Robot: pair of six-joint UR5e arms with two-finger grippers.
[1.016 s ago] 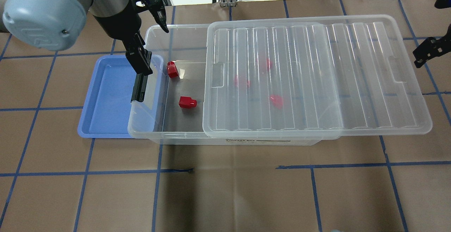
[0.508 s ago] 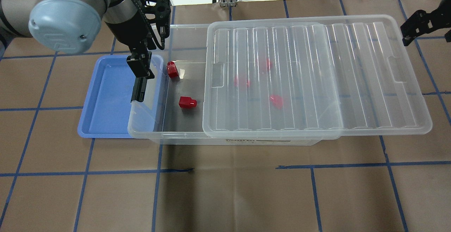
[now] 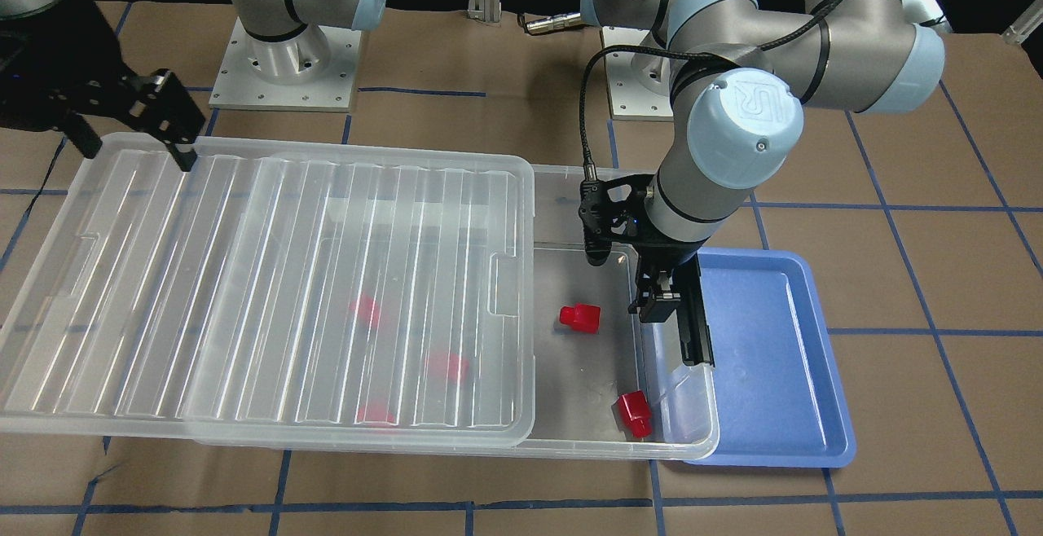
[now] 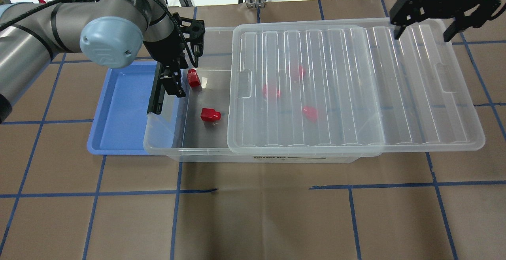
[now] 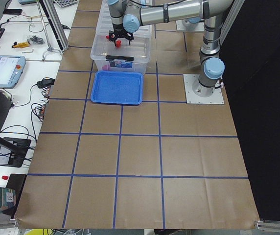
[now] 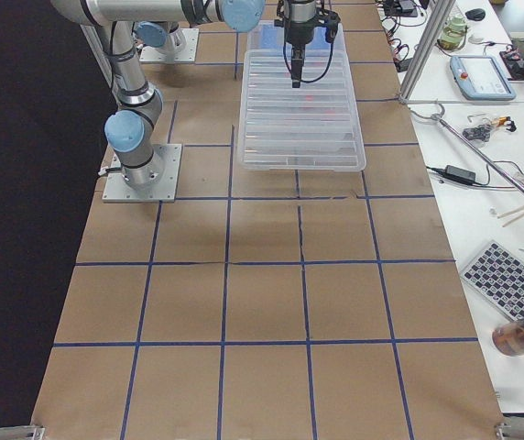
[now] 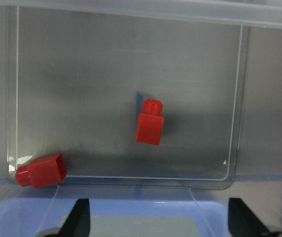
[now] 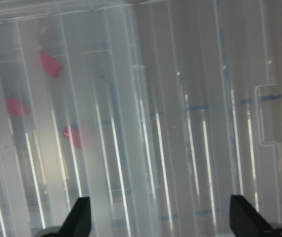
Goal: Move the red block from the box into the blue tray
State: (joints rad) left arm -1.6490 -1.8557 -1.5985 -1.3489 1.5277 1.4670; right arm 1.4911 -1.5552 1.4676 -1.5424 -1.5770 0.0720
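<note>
Two red blocks lie in the uncovered left end of the clear box [image 4: 162, 149]: one [image 4: 193, 78] by the far corner, one [image 4: 210, 114] mid-floor. Both show in the left wrist view [image 7: 149, 123] [image 7: 41, 170]. Three more red blocks show blurred under the ribbed lid [image 4: 348, 82]. The blue tray [image 4: 122, 110] lies against the box's left end, with nothing in it. My left gripper [image 4: 174, 84] is open and empty above the box's left wall, fingertips [image 7: 79, 217] wide apart. My right gripper [image 4: 423, 29] is open and empty over the lid's far right corner.
The lid [image 3: 269, 292] is slid to the robot's right and overhangs the box there. The black latch bar [image 4: 156, 98] sits on the box's left rim, next to my left gripper. Brown paper with blue tape lines covers the table [image 4: 253, 212].
My left arm has come down, keeping the gripper above the box's left wall. My right gripper has moved in from the right edge over the lid's far corner.
</note>
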